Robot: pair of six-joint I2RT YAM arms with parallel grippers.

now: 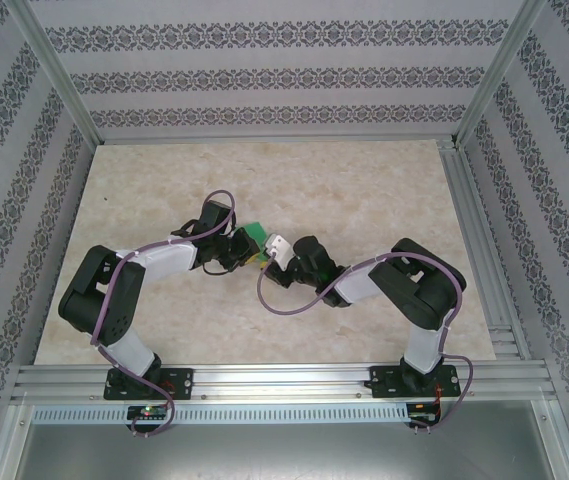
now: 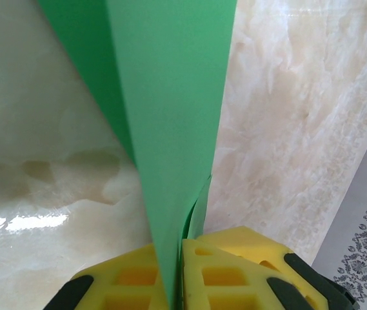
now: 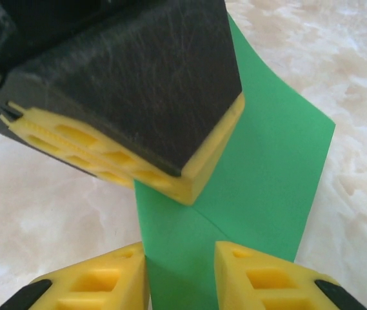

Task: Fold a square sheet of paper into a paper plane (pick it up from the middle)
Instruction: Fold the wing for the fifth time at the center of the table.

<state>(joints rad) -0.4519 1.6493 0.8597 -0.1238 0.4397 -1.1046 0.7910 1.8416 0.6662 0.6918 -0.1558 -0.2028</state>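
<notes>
The square sheet of paper (image 2: 170, 97) is bright green and folded into a narrow layered strip with a diagonal crease. It is held above the table at the centre (image 1: 255, 234). My left gripper (image 2: 180, 271) is shut on the strip's lower end, its yellow pads pinching the layers. My right gripper (image 3: 180, 255) faces it from the other side with its jaws open. The paper (image 3: 260, 168) passes through the gap between the yellow fingers without being pinched. One left finger (image 3: 138, 84), black with a yellow pad, hangs just above. In the top view the two grippers meet tip to tip, left (image 1: 241, 248) and right (image 1: 273, 256).
The table (image 1: 364, 190) is a beige marble-patterned board. Patterned walls and a metal frame (image 1: 464, 160) surround it. Purple cables (image 1: 294, 300) loop along both arms. Bare board lies on all sides of the grippers.
</notes>
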